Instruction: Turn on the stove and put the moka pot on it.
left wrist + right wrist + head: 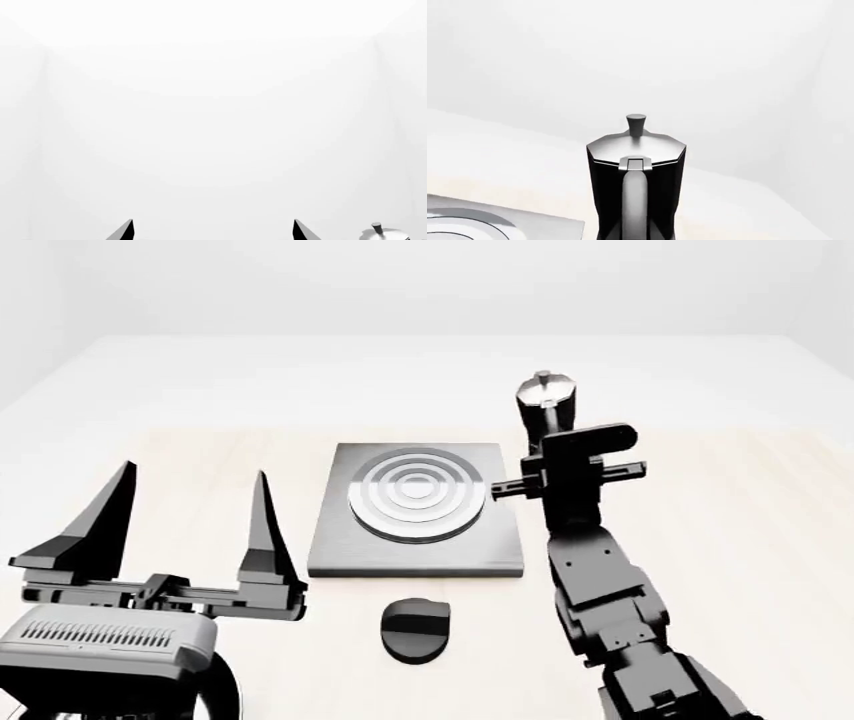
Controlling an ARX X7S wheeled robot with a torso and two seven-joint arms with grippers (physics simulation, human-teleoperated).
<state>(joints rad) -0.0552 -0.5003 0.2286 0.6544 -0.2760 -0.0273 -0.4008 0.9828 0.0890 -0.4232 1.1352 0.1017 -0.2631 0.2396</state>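
The moka pot (546, 392), black with a silver knobbed lid, stands upright beyond the stove's far right corner. In the right wrist view the moka pot (636, 165) fills the centre, handle toward the camera. My right gripper (547, 435) reaches it from the near side. In its own wrist view the right gripper (635, 236) has dark fingers pressed against both sides of the handle. The stove (344, 550) is a grey square plate with silver rings, and its black knob (416, 628) lies just in front. My left gripper (194, 495) is raised at the near left, open and holding nothing.
The light wooden table (747, 540) runs under everything, with white floor and walls beyond. A corner of the stove plate (527, 222) shows beside the pot. In the left wrist view the open left gripper (212, 231) faces white wall, with the pot's lid (387, 234) at one corner.
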